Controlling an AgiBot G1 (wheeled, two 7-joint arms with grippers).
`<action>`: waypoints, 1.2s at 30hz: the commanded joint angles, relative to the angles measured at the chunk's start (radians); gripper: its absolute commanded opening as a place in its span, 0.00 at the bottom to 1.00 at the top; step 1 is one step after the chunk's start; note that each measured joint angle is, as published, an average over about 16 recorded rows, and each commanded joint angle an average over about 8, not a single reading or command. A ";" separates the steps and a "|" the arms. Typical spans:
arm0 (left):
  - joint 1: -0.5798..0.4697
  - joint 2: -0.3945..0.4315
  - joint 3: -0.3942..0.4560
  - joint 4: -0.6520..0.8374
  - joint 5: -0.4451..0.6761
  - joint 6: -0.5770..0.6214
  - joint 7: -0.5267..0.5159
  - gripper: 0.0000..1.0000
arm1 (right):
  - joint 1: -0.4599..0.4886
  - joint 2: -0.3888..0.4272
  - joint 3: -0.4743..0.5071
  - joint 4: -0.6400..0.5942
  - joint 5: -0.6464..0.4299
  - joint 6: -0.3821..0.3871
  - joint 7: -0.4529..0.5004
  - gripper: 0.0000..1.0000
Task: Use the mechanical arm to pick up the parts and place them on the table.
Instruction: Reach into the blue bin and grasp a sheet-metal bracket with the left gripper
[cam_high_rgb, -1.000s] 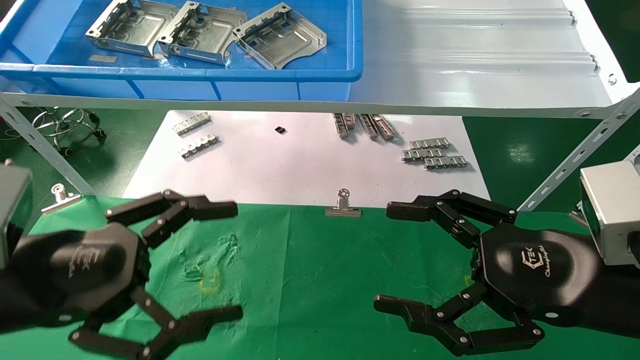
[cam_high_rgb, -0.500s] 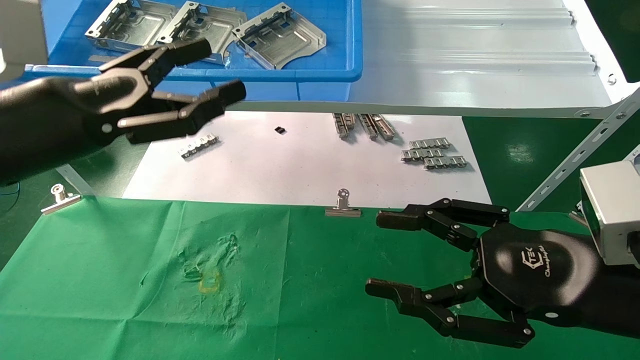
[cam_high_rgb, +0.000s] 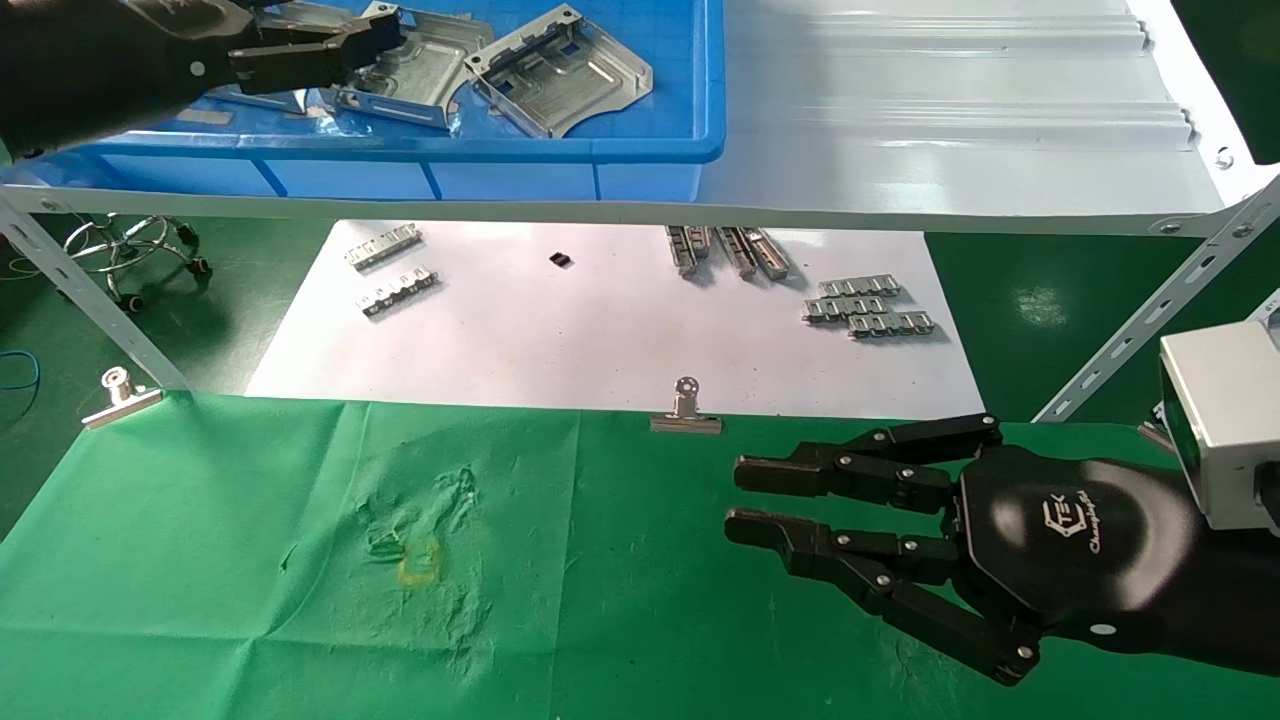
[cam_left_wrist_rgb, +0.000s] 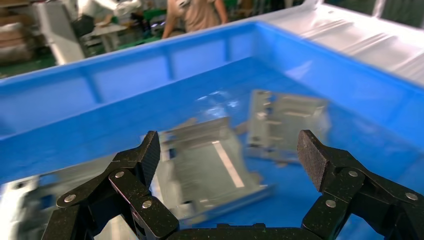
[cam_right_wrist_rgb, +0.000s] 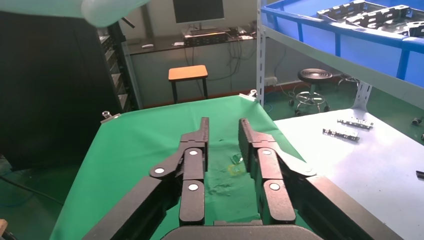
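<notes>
My left gripper (cam_high_rgb: 365, 35), the mechanical arm, is up over the blue bin (cam_high_rgb: 640, 150) on the shelf. It hangs open and wide in the left wrist view (cam_left_wrist_rgb: 230, 155), holding nothing. Three silver parts lie in the bin: one at the right (cam_high_rgb: 560, 70), one in the middle (cam_high_rgb: 425, 60), and one mostly hidden behind the arm. The middle part (cam_left_wrist_rgb: 210, 165) lies below and between the open fingers, apart from them; another (cam_left_wrist_rgb: 287, 125) lies beyond. My right gripper (cam_high_rgb: 740, 498) hovers over the green table (cam_high_rgb: 600, 620), its fingers close together with a narrow gap (cam_right_wrist_rgb: 224, 132), empty.
A pale grey shelf (cam_high_rgb: 950, 120) carries the bin above a white sheet (cam_high_rgb: 600, 330) with small linked strips (cam_high_rgb: 865, 305). Binder clips (cam_high_rgb: 686, 412) (cam_high_rgb: 120, 395) pin the cloth's far edge. A faint yellow mark (cam_high_rgb: 420, 565) sits on wrinkled cloth.
My left gripper rose from the green table up and back over the blue bin, staying open. The right gripper's fingers drew together from wide apart to a narrow gap.
</notes>
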 joint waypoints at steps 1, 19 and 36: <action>-0.052 0.016 0.018 0.065 0.038 -0.004 0.009 1.00 | 0.000 0.000 0.000 0.000 0.000 0.000 0.000 0.00; -0.306 0.153 0.061 0.564 0.152 -0.162 0.219 0.52 | 0.000 0.000 0.000 0.000 0.000 0.000 0.000 0.00; -0.321 0.196 0.063 0.672 0.161 -0.282 0.326 0.00 | 0.000 0.000 0.000 0.000 0.000 0.000 0.000 0.00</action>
